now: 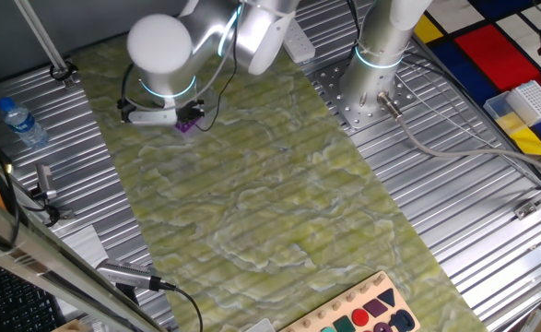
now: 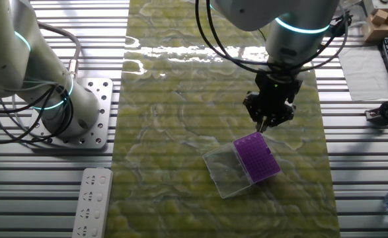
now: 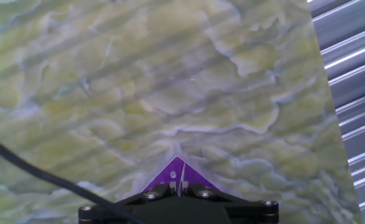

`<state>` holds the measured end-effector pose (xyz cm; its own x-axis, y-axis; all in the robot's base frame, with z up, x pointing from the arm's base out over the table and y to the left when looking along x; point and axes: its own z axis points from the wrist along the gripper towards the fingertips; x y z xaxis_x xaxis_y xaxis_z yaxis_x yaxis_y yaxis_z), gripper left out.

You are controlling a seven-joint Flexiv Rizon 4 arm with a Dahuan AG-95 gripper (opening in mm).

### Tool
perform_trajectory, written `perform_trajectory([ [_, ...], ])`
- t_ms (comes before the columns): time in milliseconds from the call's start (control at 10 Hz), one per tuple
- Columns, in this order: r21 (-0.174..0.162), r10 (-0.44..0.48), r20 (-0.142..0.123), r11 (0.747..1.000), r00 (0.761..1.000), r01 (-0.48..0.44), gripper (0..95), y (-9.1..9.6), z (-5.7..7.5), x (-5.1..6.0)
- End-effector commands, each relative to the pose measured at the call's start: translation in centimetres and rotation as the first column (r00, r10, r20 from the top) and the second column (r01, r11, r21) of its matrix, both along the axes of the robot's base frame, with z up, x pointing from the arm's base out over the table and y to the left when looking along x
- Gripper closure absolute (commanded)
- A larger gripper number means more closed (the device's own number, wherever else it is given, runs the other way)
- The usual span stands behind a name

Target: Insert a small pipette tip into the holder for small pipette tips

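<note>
Hand view: gripper (finger state cannot be told) hovers over the purple holder; the pipette tip is probably light, slippery, gripped mid-shaft.

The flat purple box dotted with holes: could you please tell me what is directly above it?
The black two-finger gripper hangs over the purple box's far corner. Whether it holds a tip is hidden.
</note>
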<state>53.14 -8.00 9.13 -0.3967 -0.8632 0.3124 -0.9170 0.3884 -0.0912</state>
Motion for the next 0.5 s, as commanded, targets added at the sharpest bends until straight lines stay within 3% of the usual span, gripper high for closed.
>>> perform_trajectory([
  [100, -0.008, 0.004, -0.001, 1.0, 1.0, -0.004, 95.0, 0.0, -0.1, 0.1],
  [400, -0.053, 0.056, -0.023, 0.997, 0.998, -0.058, 95.0, -0.1, -0.1, 0.0],
  [500, -0.054, 0.068, -0.028, 0.996, 0.997, -0.07, 95.0, -1.0, -0.1, -0.5],
])
